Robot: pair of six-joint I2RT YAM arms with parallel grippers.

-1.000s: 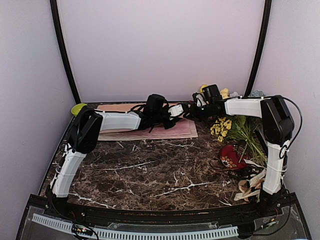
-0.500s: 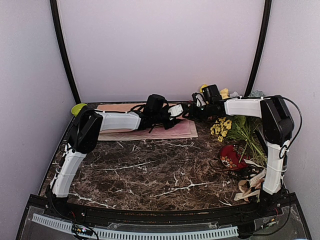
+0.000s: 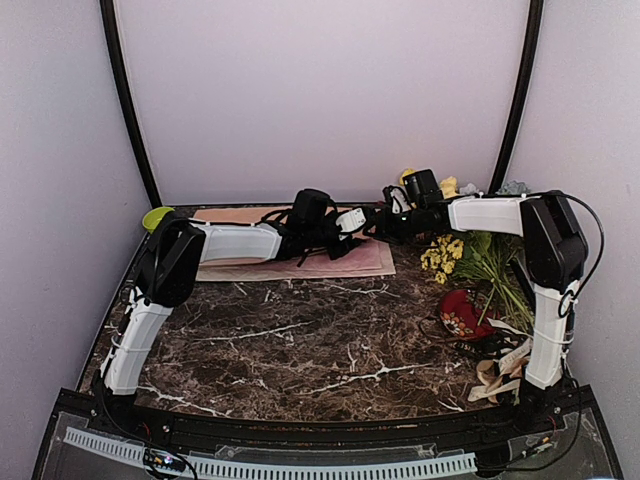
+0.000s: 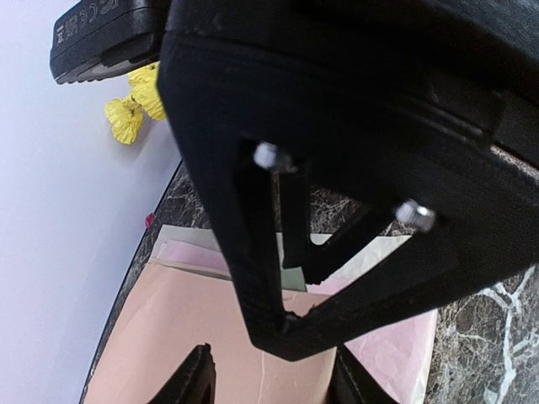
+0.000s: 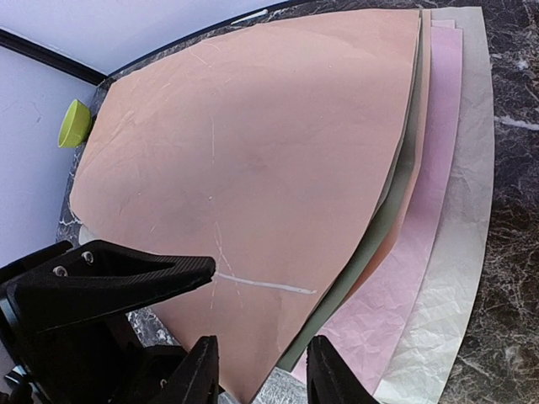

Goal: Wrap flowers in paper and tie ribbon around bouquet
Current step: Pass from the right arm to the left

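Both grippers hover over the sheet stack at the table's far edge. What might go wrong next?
The paper lies on a green sheet and a pink sheet, so a pinch may lift several. The left gripper and right gripper sit very close, jaws apart; they may collide.

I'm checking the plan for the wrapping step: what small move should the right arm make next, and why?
Probably close the right fingers on the corner of the peach paper. They stand apart with that corner between them in the right wrist view, and the paper lies on top of other sheets, so pinching it alone should let it be lifted free.
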